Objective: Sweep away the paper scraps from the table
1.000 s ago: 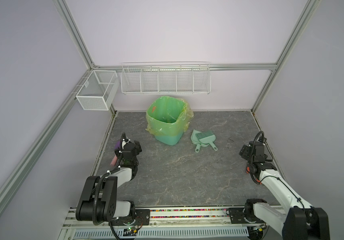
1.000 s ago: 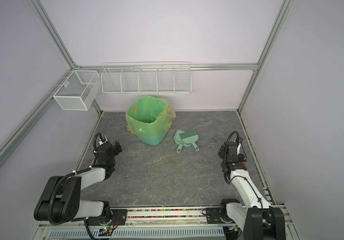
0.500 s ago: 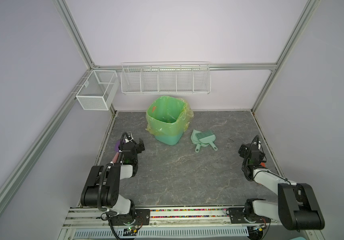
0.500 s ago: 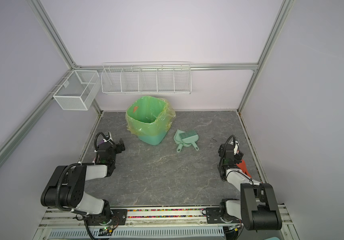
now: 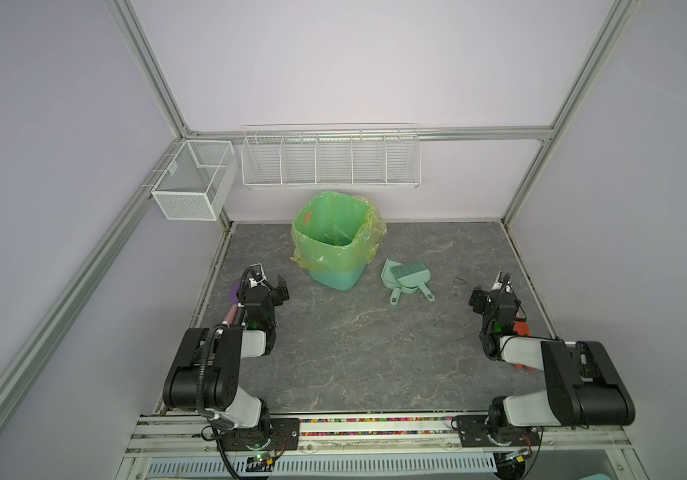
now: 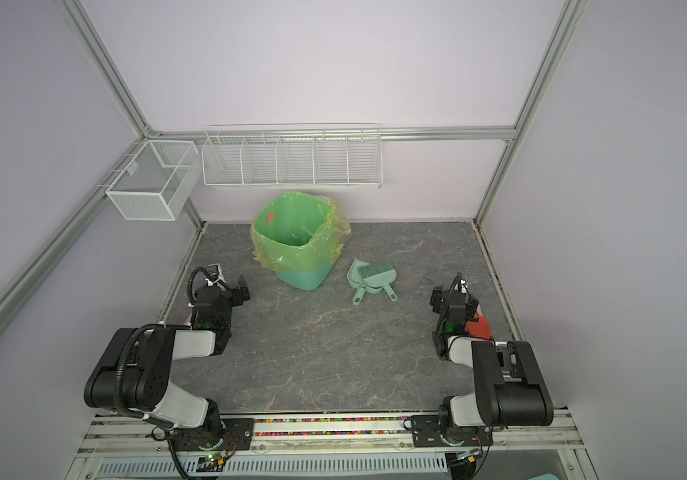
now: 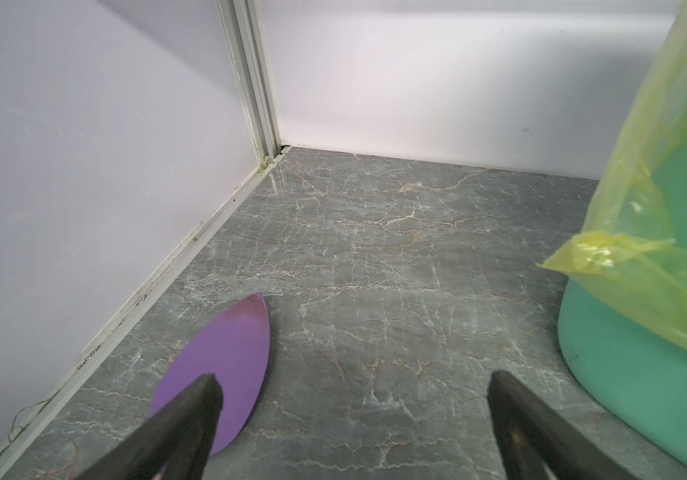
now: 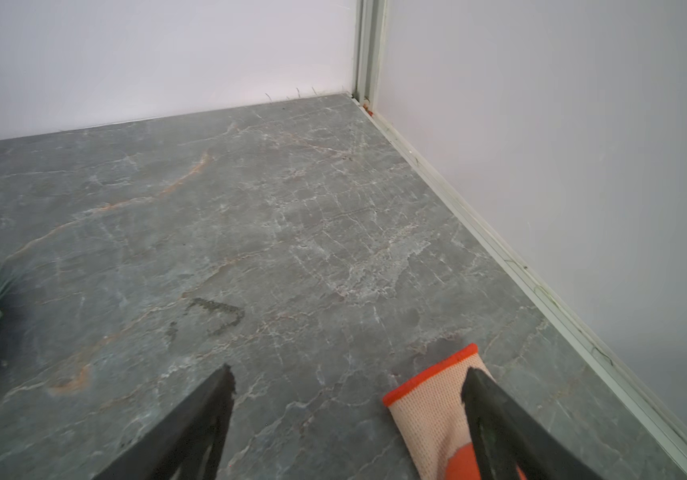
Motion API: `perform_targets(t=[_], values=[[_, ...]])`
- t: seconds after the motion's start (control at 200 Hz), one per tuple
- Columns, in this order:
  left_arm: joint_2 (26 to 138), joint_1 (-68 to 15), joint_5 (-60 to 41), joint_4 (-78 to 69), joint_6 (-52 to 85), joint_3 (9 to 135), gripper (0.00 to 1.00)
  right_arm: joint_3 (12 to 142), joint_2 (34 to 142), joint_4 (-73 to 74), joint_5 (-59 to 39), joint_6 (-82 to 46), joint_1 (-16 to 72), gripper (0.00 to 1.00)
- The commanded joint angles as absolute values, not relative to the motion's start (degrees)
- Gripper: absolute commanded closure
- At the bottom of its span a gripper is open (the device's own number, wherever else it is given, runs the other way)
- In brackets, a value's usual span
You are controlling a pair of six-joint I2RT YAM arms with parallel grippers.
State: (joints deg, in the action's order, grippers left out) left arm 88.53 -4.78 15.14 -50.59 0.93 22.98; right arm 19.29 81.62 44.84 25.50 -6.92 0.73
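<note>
Seemingly the sweeping is finished: the tabletop (image 5: 354,357) shows bare grey marble in both top views, and no paper scraps can be seen on it. Whether they lie inside the lined bin (image 5: 333,284) cannot be told, since its bottom is too dim. What remains is probably a last check, best done without disturbing anything. The left gripper (image 7: 354,380) hangs with jaws spread and empty, low between the left rail (image 7: 192,245) and the bin. The right gripper (image 8: 350,372) is equally wide and empty, close to the right rail (image 8: 499,257). The dustpan (image 5: 387,274) and brush (image 5: 410,269) lie nested just beside the bin, handles toward the front, easy to take if a stray bit turns up. An orange glove (image 8: 429,411) lies under the right jaws and a purple piece (image 7: 229,365) under the left, so any move should lift first. The middle and front offer the free room.
</note>
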Motion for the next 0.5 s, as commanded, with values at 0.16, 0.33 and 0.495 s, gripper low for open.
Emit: perform_targets(t=[0.16,0.33,0.495], values=[[88.9,-4.4,14.7,-52.3,0.1,22.4,0.00,19.9,89.4,56.5,13.2,1.2,1.5,0.12],[88.9,-4.4,14.8,-52.2,0.2,22.4,0.00,20.4,88.9,54.9,15.4,1.0,2.0,0.12],[88.9,-4.4,14.7,-52.3,0.1,22.5,0.00,20.9,88.0,52.4,15.5,0.6,2.0,0.12]])
